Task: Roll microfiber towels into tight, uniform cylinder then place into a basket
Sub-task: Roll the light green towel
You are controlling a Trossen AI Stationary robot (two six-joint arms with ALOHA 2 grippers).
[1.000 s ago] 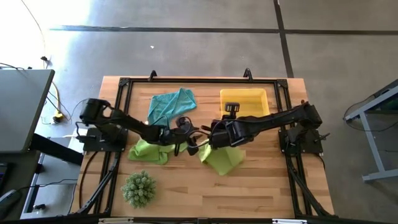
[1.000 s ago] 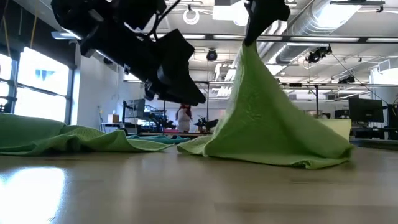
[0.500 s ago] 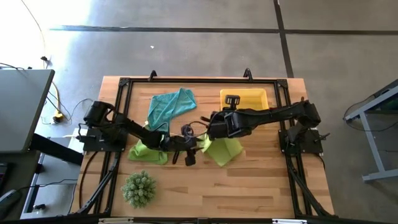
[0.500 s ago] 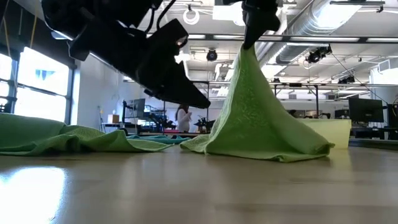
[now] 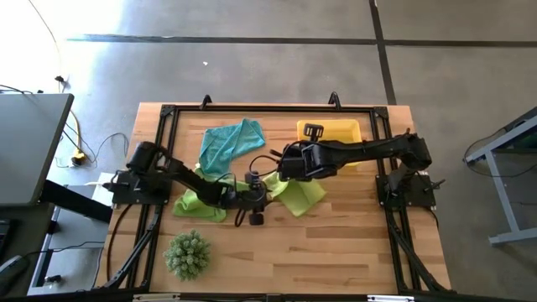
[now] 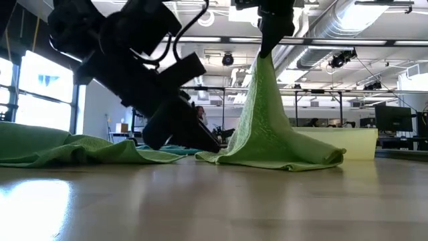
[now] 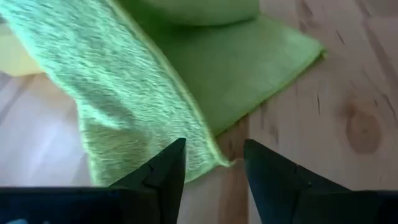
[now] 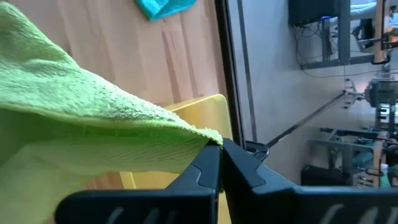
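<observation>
while the high view lays out the whole table [image 5: 352, 243], only the low view shows how the right gripper [image 6: 271, 40] lifts one lime-green towel [image 6: 271, 127] into a tall peak, its lower edge folded on the wood. the right wrist view shows those fingers pressed together, pinching a corner of that towel [image 8: 93, 124], with the yellow basket [image 8: 186, 118] just behind it. from above, the basket [image 5: 336, 132] sits near the far right of the table, and the arm crossing it hides part of its floor, so whether anything lies inside cannot be told; the lifted towel [image 5: 294, 195] lies just in front of it, not in it. the left gripper [image 5: 256, 214] reaches to the middle of the table, and the left wrist view shows its dark fingers [image 7: 161, 174] spread apart, holding nothing, low over the near edge of the same towel [image 7: 155, 93]. the second lime-green towel [image 5: 197, 205] lies crumpled under the left arm, the teal towel [image 5: 228, 141] lies flat toward the far side, and a spiky green plant [image 5: 186, 254] stands near the front left. compared with a second ago, the left gripper has come further toward the front and lower, and the right gripper has drawn the towel back toward the basket.
</observation>
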